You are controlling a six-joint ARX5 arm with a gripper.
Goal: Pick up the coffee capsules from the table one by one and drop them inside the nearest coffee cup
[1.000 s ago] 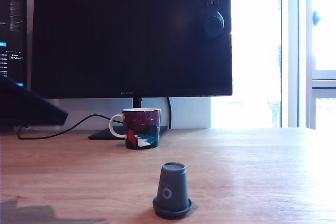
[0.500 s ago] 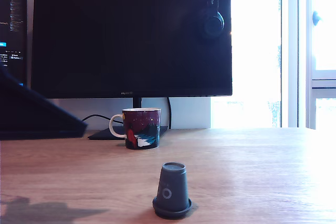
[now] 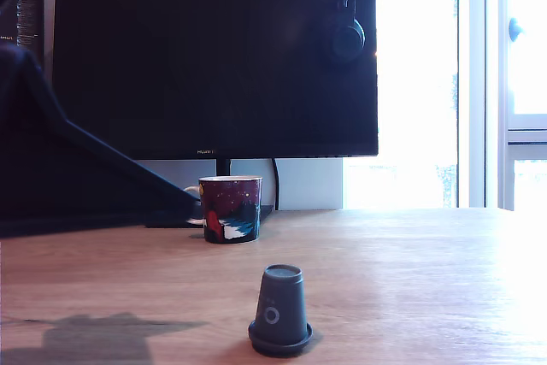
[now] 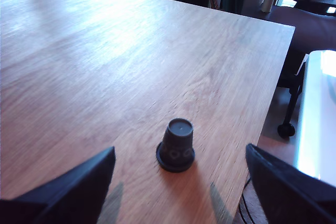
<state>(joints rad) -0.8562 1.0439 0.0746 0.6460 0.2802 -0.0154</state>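
A dark grey coffee capsule [image 3: 280,311] stands rim-down on the wooden table [image 3: 427,279], near the front in the exterior view. Behind it, the maroon coffee cup [image 3: 231,208] with its picture stands upright in front of the monitor. My arm [image 3: 85,177] is a dark shape coming in from the exterior view's left, and its tip covers the cup's handle. In the wrist view my gripper [image 4: 179,153] is open, its two dark fingers [image 4: 79,187] wide apart. The capsule [image 4: 176,144] stands on the table [image 4: 79,51] between and beyond them, untouched.
A large black monitor [image 3: 214,57] with headphones [image 3: 346,36] hung on its corner stands behind the cup. A second screen [image 3: 19,40] is at the exterior view's left. In the wrist view the table's edge [image 4: 273,93] runs close to the capsule, with an office chair [image 4: 304,19] beyond.
My arm's dark shape has pushed further in from the exterior view's left and now covers the cup's handle. Its shadow on the table has grown. Capsule and cup have not moved.
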